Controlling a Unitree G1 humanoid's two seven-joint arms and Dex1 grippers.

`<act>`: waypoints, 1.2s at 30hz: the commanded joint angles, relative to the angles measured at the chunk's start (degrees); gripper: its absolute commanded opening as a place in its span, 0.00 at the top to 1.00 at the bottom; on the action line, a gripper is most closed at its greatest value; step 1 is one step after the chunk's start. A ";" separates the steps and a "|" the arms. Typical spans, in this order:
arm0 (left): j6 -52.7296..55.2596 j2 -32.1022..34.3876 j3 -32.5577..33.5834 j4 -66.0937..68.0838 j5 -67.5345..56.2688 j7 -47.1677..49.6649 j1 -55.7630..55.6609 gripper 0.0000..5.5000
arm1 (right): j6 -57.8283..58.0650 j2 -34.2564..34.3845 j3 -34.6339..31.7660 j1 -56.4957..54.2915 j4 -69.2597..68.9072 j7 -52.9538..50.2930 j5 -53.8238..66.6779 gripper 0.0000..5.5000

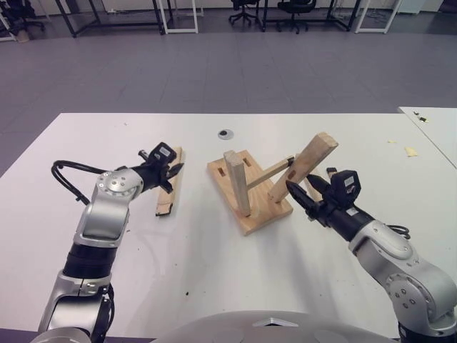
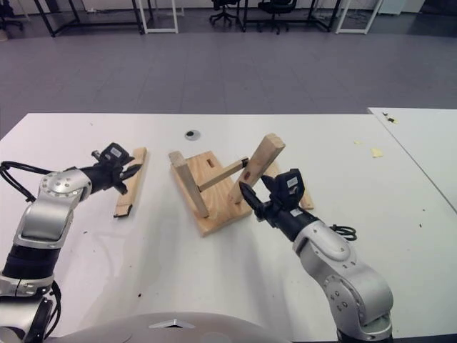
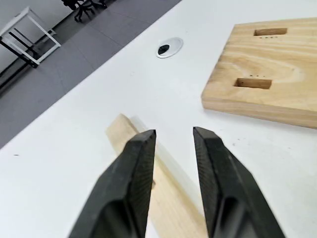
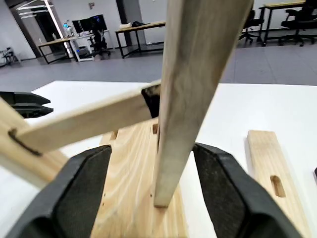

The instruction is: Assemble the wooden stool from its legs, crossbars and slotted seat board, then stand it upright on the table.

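Observation:
The slotted seat board [image 1: 258, 216] lies flat mid-table. One leg [image 1: 238, 184] stands upright in it; a second leg [image 1: 305, 166] leans out to the right, with a crossbar [image 1: 270, 170] fixed only to the upright one. My right gripper [image 1: 301, 190] is open, and its fingers are by the leaning leg [image 4: 190, 89], well above its foot. A loose slotted leg [image 4: 270, 168] lies flat beside it. Further left, another loose leg [image 1: 170, 184] lies on the table. My left gripper [image 1: 173, 174] hovers open just above its far end [image 3: 124, 131], holding nothing.
A round cable grommet [image 1: 226, 133] sits in the tabletop behind the board. A black cable [image 1: 68, 171] loops beside the left arm. A second white table [image 1: 435, 128] stands to the right. Grey floor, table frames and office chairs lie beyond the far edge.

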 commanded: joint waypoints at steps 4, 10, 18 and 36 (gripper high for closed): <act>-2.17 1.18 -8.42 9.90 0.73 -3.85 -3.58 0.75 | -16.34 -10.98 6.95 -2.62 26.62 12.30 -19.35 0.46; -3.84 -3.59 -9.09 22.75 -4.56 -9.70 -10.65 0.75 | -30.87 -3.57 18.78 -16.89 51.36 13.69 -32.85 0.46; -10.16 -6.81 -12.66 39.75 -2.57 -12.37 -18.02 0.75 | -31.38 -6.25 23.56 -12.94 41.63 24.02 -32.53 0.46; 1.53 13.66 2.91 3.61 -26.68 -28.24 -37.39 0.75 | -10.47 -0.88 -18.09 -1.45 2.23 10.10 19.70 0.46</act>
